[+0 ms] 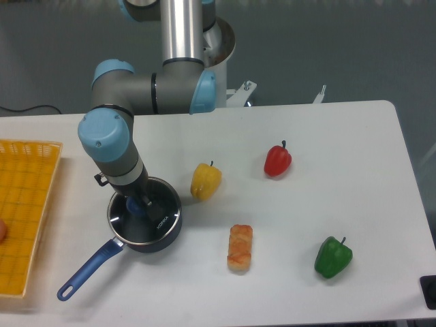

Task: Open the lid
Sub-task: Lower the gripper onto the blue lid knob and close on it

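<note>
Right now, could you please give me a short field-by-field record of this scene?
lid: on the saucepan, not lifted
knob: blue, at lid centre, partly hidden by the gripper
gripper: down at the knob; open or shut cannot be told
saucepan: dark blue, handle pointing toward the lower left
yellow pepper: just right of the saucepan, apart from it
red pepper: further right
green pepper: lower right
bread piece: near front centre
basket: orange, at left edge
</note>
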Controlling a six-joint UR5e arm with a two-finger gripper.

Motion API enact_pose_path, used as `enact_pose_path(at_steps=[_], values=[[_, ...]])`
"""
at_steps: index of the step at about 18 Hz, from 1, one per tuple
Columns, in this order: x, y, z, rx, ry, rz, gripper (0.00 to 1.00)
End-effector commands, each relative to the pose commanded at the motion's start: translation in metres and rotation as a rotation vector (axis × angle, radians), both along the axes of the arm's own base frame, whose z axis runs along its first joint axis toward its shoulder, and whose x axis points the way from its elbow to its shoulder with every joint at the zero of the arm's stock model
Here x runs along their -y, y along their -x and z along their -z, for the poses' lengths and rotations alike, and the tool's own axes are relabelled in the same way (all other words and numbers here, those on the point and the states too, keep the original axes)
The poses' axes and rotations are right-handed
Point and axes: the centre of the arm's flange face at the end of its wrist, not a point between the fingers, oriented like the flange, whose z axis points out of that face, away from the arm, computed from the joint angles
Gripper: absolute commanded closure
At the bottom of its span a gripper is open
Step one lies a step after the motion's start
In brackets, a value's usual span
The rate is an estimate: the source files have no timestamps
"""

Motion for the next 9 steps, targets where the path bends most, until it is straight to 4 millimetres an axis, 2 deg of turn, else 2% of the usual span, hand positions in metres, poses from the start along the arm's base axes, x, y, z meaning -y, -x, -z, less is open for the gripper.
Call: enact_pose_path(at_steps=[9], values=[[-0.0014,0.0017,0.0083,0.007,0.01,0.0,0.04]])
